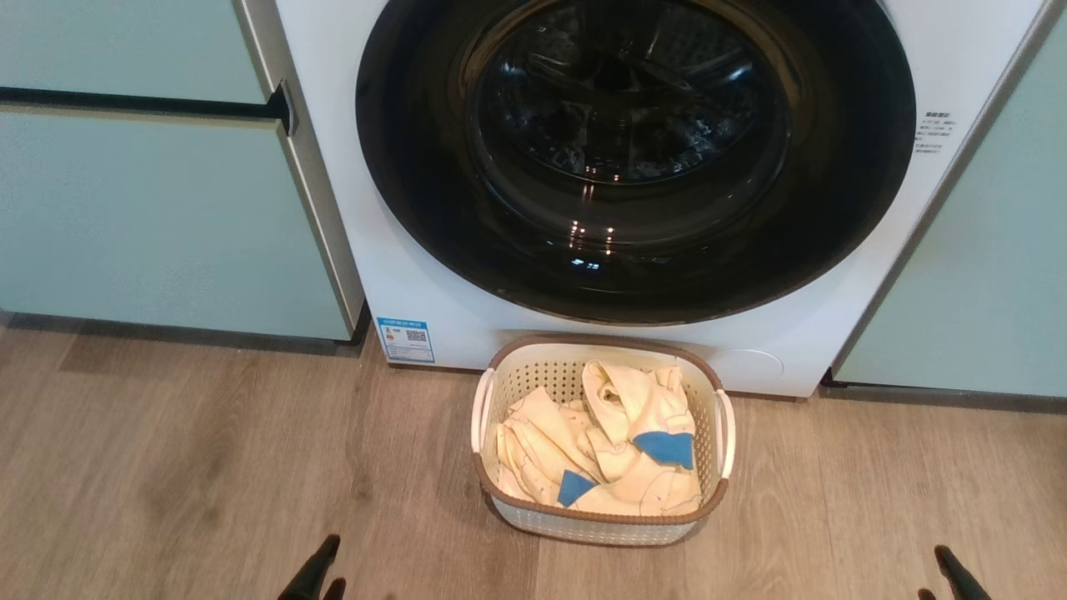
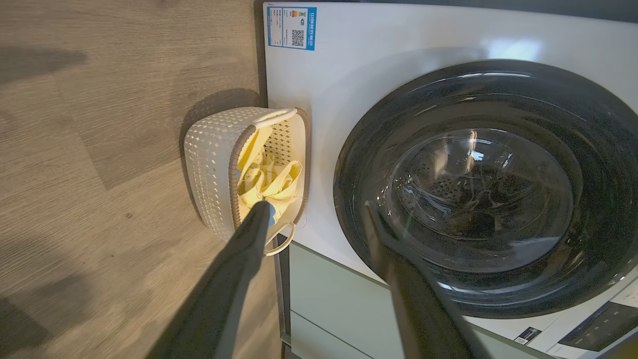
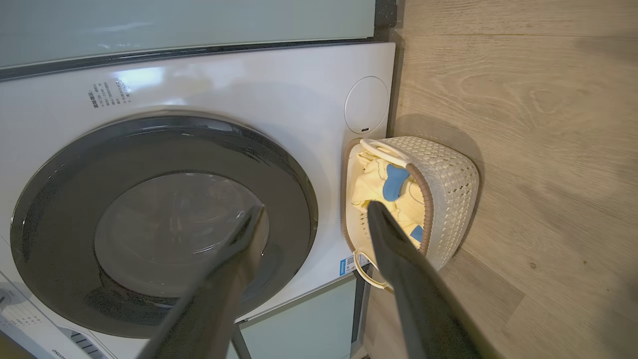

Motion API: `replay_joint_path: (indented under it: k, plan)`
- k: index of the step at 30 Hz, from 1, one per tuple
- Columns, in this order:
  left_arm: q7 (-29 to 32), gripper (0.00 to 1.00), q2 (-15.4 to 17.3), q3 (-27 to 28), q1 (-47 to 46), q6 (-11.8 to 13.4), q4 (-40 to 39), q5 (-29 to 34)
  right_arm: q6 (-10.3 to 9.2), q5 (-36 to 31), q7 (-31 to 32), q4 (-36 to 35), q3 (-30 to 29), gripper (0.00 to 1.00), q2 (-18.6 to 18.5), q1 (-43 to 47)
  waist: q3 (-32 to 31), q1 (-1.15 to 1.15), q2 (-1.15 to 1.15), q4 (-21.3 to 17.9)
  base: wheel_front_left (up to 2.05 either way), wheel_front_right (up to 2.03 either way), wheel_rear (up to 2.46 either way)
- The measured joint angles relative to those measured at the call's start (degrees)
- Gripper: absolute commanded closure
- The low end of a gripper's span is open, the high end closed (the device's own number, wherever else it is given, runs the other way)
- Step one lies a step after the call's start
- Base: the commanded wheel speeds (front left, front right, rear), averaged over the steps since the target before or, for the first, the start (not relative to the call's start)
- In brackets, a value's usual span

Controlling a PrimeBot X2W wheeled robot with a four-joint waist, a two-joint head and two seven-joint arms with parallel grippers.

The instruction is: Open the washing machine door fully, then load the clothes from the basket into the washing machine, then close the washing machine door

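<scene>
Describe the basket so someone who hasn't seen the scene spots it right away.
Find the white washing machine with its big round black door, set between pale green cabinets. On the wooden floor just in front of it, below the door, sits the basket. It is small, cream and perforated, with a brown rim and white side handles, holding cream-yellow clothes with blue patches.

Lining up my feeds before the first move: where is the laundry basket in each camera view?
Head view: basket lower centre, on the floor below the washing machine door.
Left wrist view: basket centre-left, left of the door.
Right wrist view: basket centre-right, right of the door.
Shared landmark: the black-rimmed washing machine door.
</scene>
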Motion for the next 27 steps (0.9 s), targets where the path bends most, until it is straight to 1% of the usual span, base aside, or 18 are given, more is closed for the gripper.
replay_joint_path:
  k: [5, 12, 20, 27]
  plan:
    - [-0.9, 0.0, 0.0, -0.2, -0.7, 0.0, -0.4, 0.1, 0.0, 0.0, -0.7, -0.7, 0.8, 0.0, 0.0, -0.4, 0.1, 0.0, 0.0, 0.0, 0.0, 0.0, 0.0]
    - [-2.0, 0.0, 0.0, -0.4, -1.3, 0.0, -1.3, 2.0, 0.0, -0.2, -2.2, -2.0, 1.4, 0.0, 0.0, -0.4, 0.1, 0.0, 0.0, 0.1, 0.0, 0.0, 0.0]
    - [-3.3, 0.0, 0.1, -0.6, -2.4, 0.0, -2.5, 4.5, 0.0, -2.7, -3.1, -3.3, 1.9, 0.0, 0.0, -1.7, 0.2, 0.0, 0.0, 0.1, 0.0, 0.0, 0.0]
    - [-4.4, 0.0, 0.2, -1.0, -2.8, 0.0, -3.5, 8.3, 0.0, -5.8, -4.4, -4.2, 2.8, 0.0, 0.0, -2.4, 0.3, 0.0, 0.0, 0.2, 0.0, 0.0, 0.0]
